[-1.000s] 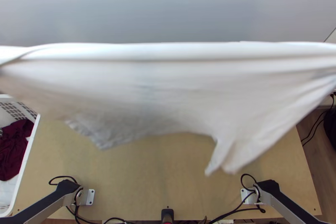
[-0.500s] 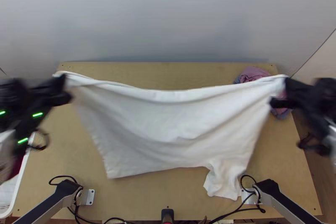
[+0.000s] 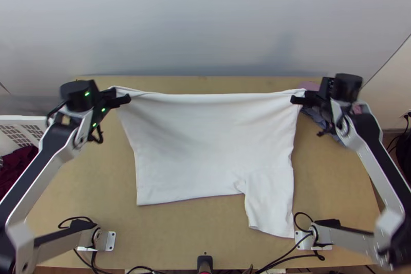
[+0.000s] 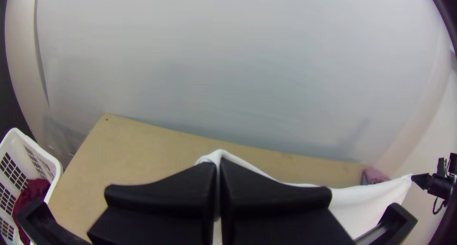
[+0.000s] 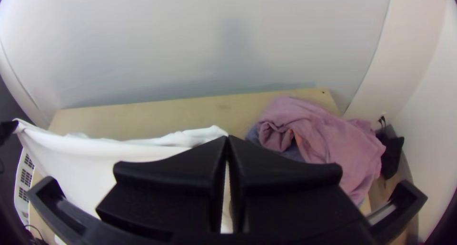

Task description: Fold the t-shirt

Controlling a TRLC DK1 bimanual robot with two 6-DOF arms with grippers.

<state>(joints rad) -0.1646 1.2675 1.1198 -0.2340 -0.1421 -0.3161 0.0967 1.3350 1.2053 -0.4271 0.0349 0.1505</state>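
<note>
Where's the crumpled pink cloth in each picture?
Top view: crumpled pink cloth on the wooden table, far right corner, partly covered by the black right claw.
Left wrist view: cloth far off, near the white t-shirt, at its far end.
Right wrist view: cloth up close, just past the claw.
Shared landmark: the stretched white t-shirt.

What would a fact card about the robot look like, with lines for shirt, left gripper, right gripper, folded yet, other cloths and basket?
Shirt: white cloth t-shirt, spread wide, its far edge stretched between the grippers
Left gripper: black left gripper, shut on the shirt's far left corner
Right gripper: black right gripper, shut on the far right corner
Folded yet: no
Other cloths: pinkish-purple cloth, bunched at the far right corner of the light wooden table
Basket: white plastic basket at the left, dark red cloth inside
</note>
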